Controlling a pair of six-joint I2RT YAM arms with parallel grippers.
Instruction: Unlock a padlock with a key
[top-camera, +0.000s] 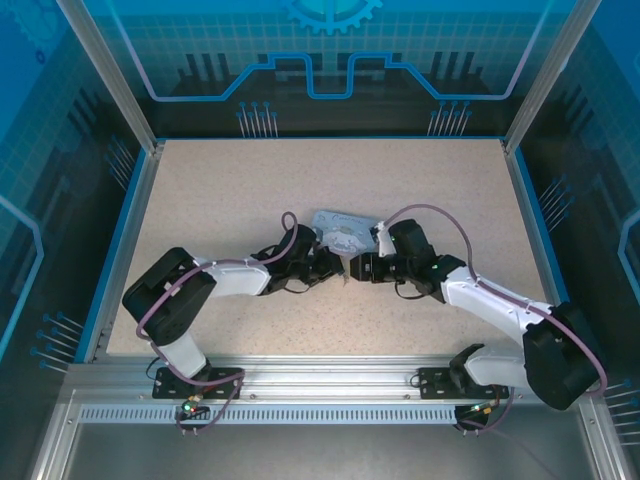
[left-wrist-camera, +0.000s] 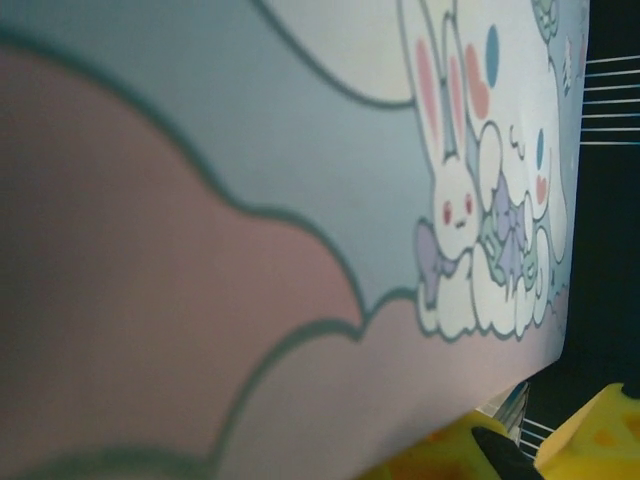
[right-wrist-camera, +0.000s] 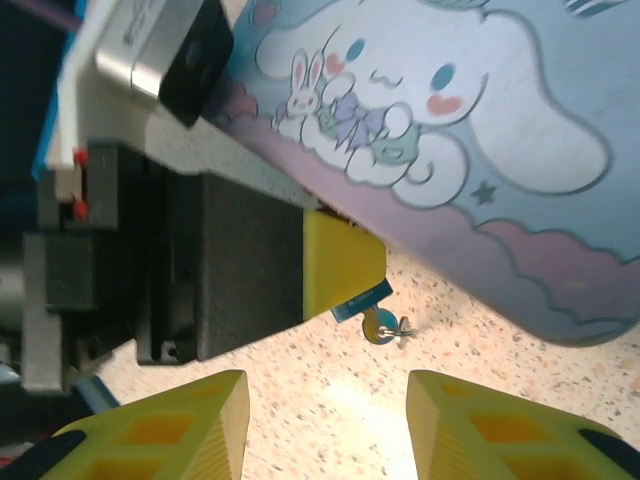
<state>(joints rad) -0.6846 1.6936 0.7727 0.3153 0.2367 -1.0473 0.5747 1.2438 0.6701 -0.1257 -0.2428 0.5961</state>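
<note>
Your left claw clenches the padlock; your right claw waits released near it; it looks light, slippery; pinch its body.

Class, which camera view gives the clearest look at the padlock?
The right wrist view: the padlock sits sharp and central, pinched at the tip of the left gripper. The top external view gives it as a dark speck at that gripper's tip. The left wrist camera faces the cartoon-printed box instead.
</note>
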